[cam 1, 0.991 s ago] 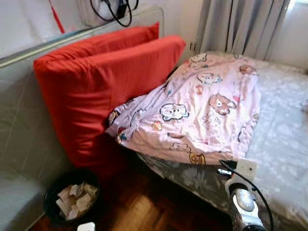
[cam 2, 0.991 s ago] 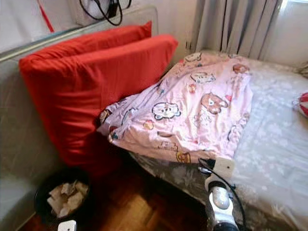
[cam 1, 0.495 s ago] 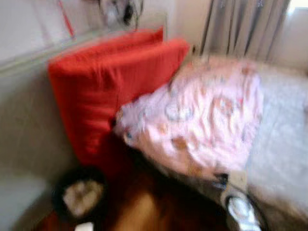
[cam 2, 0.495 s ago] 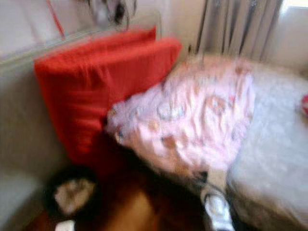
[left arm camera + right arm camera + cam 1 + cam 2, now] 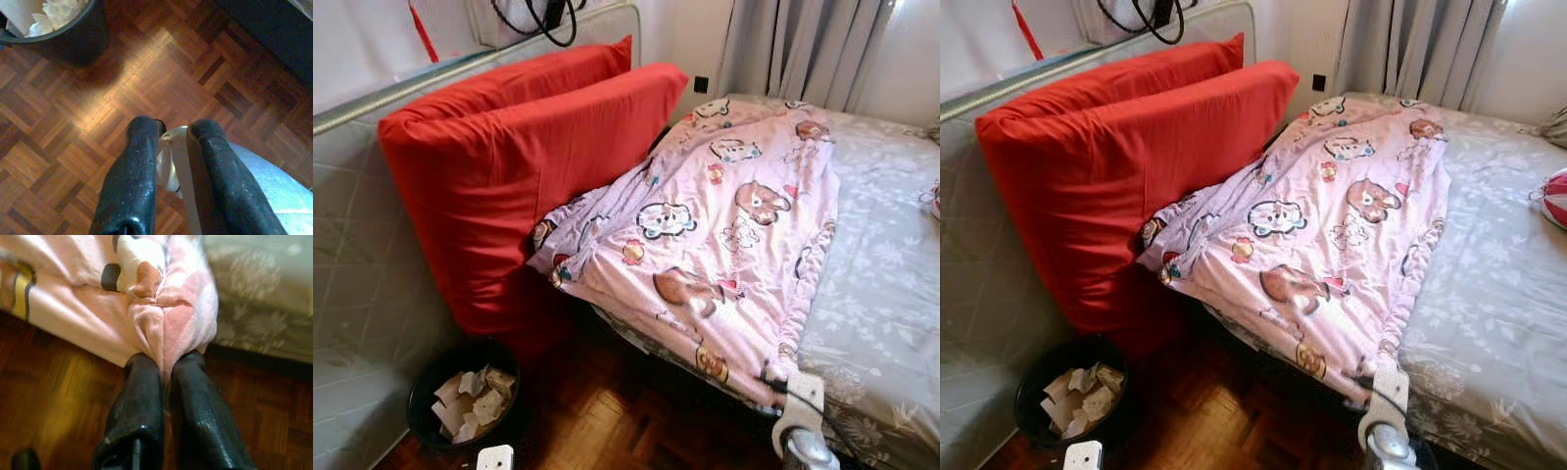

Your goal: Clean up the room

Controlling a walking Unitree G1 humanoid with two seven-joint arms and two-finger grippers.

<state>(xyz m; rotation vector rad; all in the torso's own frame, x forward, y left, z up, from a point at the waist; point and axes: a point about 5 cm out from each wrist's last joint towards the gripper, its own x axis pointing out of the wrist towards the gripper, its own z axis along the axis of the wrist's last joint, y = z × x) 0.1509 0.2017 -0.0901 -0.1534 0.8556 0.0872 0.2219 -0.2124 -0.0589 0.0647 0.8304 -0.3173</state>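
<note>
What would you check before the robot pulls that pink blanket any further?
1. Grip on the blanket: ok. The right gripper is shut on the corner of the pink blanket, fabric pinched between its fingers.
2. Blanket free to move: ok. Nothing lies on top of it.
3. Blanket snagged under the red pillows: cannot tell. Its far edge lies against them.
4. Left gripper out of the way: ok. It hangs over the wood floor, holding nothing.
5. Bin clear of the pull: ok. It stands on the floor beside the pillows, apart from the blanket.
</note>
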